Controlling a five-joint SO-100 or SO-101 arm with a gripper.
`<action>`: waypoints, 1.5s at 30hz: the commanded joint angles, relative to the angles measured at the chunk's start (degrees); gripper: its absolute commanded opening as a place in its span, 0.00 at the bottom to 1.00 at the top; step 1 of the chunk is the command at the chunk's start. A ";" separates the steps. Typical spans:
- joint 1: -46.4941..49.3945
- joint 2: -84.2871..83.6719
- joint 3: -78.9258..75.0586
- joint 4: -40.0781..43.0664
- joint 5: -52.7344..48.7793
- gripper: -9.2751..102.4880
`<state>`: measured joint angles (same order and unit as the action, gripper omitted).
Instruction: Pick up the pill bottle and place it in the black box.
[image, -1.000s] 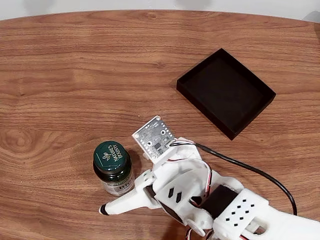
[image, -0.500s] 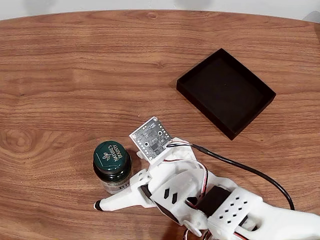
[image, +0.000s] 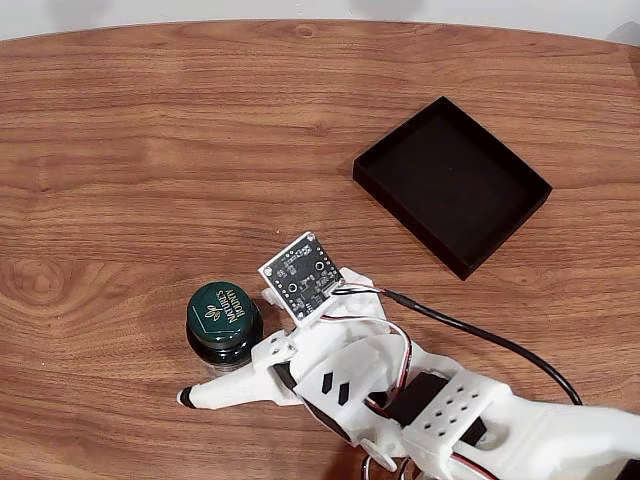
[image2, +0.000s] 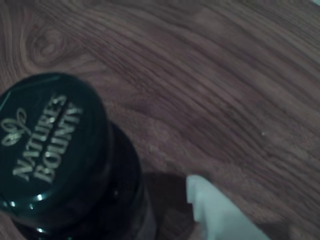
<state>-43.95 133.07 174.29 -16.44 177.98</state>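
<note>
The bottle (image: 224, 326) stands upright on the table (image: 150, 150), toward the lower left of the fixed view, its green lid (image: 224, 311) facing up with pale lettering legible. In the wrist view I see the bottle (image2: 65, 165) at close range in the lower left, lid (image2: 47, 150) tilted toward the lens, dark glass below it.

The gripper (image: 225, 375) lies just beside the bottle on its lower right in the fixed view. 1 white finger (image: 225, 390) with a dark tip runs along the bottle's lower side and extends past it to the left; I cannot tell whether it touches the glass. The jaws stand wide open and hold nothing. In the wrist view a white finger (image2: 220, 212) sits beside the bottle's base at the lower edge, with a narrow strip of table showing between the two.

A circuit board (image: 302, 275) rides on the wrist, and a black cable (image: 480, 335) trails right.

The box (image: 451, 185) rests well apart from the bottle, in the upper right of the fixed view.
</note>
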 joint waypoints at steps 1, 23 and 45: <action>-0.09 -1.32 -1.76 -4.83 0.18 0.55; -2.81 -16.17 -2.11 -21.45 -2.02 0.53; -2.64 -23.47 -5.62 -25.66 -3.52 0.51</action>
<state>-46.93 109.51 171.65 -40.52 175.25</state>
